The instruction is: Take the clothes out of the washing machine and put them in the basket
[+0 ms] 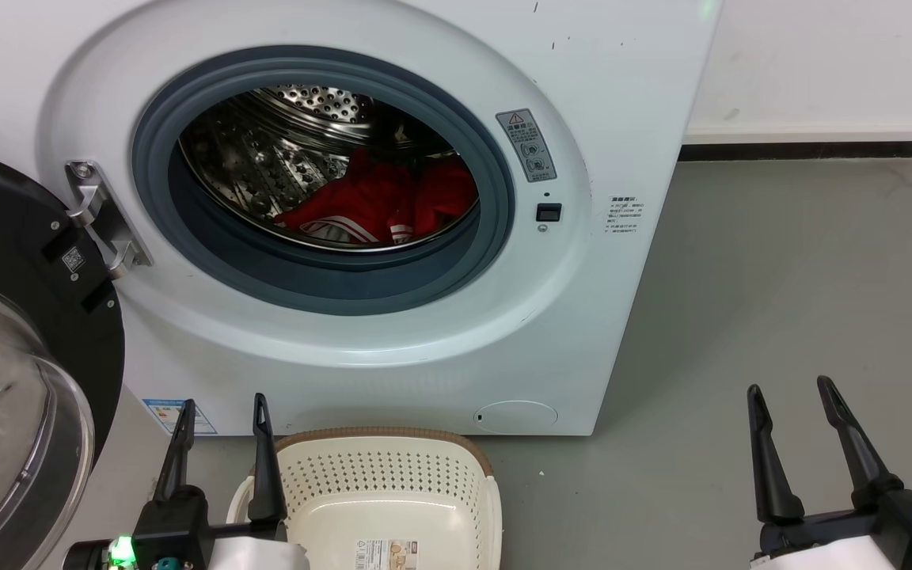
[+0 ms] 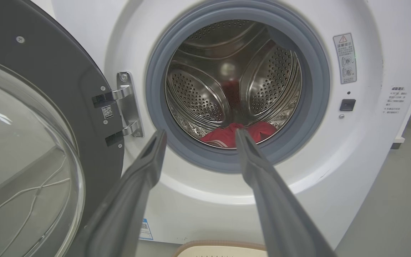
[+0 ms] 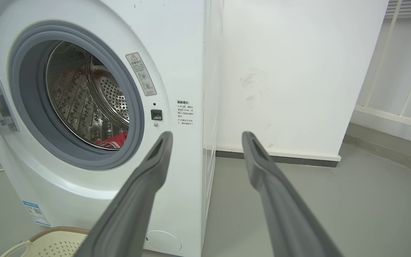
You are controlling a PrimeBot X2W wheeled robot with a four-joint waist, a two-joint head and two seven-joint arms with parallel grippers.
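The white washing machine (image 1: 393, 332) stands in front of me with its black-framed glass door (image 1: 5, 380) swung open to the left. Red clothes (image 1: 381, 202), one with white stripes, lie low in the steel drum; they also show as red clothes (image 2: 239, 134) and as a red edge of clothes (image 3: 114, 141). The cream basket (image 1: 389, 495) sits on the floor below the porthole, with nothing in it. My left gripper (image 1: 223, 410) is open just left of the basket. My right gripper (image 1: 790, 394) is open over bare floor, right of the machine. Both are outside the drum and hold nothing.
A white wall (image 1: 820, 63) with a dark skirting strip runs behind the machine on the right. Grey floor (image 1: 773, 301) stretches to the right of the washer. A thin white cable (image 2: 23, 200) shows through the door glass.
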